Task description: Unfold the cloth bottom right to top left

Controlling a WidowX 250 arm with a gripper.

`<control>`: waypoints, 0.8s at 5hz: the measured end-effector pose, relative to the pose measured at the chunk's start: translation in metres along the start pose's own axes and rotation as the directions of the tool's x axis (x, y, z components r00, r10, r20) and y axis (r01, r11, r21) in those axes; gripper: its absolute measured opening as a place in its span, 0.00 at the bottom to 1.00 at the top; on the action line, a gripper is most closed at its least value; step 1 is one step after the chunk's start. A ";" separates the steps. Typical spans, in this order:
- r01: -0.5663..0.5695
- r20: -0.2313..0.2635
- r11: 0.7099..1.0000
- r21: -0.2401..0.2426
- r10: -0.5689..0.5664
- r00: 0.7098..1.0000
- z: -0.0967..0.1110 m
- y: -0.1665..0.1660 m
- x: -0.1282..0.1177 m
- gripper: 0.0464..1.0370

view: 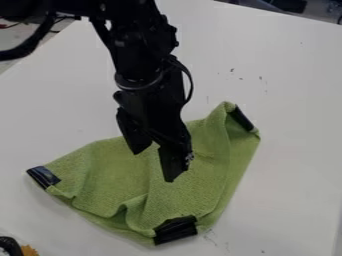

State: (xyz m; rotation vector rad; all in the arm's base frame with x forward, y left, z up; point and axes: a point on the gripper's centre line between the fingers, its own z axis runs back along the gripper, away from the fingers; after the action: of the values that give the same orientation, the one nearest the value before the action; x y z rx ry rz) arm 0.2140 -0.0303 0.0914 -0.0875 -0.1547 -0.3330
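The black gripper [153,164] hangs over the middle of the green cloth [113,172], its two fingers spread apart with nothing seen between them. The cloth lies rumpled on the table, with a fold rising near its lower middle. Black tape wraps its left corner, its upper right corner and its bottom edge. The arm covers part of the cloth's upper edge. Whether the fingertips touch the cloth, I cannot tell.
The white table [287,150] extends around the cloth. At the bottom left corner of the view are a black item [9,246] and a small yellow-orange piece [29,250]. Small dark marks dot the tabletop. The table's far edge runs across the top right.
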 end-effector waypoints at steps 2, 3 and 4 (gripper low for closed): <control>-0.027 -0.008 0.999 -0.032 0.027 1.000 -0.016 -0.016 -0.007 0.96; -0.056 -0.019 0.996 -0.073 0.055 0.998 -0.036 -0.030 -0.013 0.96; -0.066 -0.037 0.993 -0.096 0.062 0.997 -0.050 -0.044 -0.017 0.96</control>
State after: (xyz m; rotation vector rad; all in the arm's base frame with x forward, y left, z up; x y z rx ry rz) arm 0.1906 -0.0719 0.0422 -0.1827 -0.1017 -0.2776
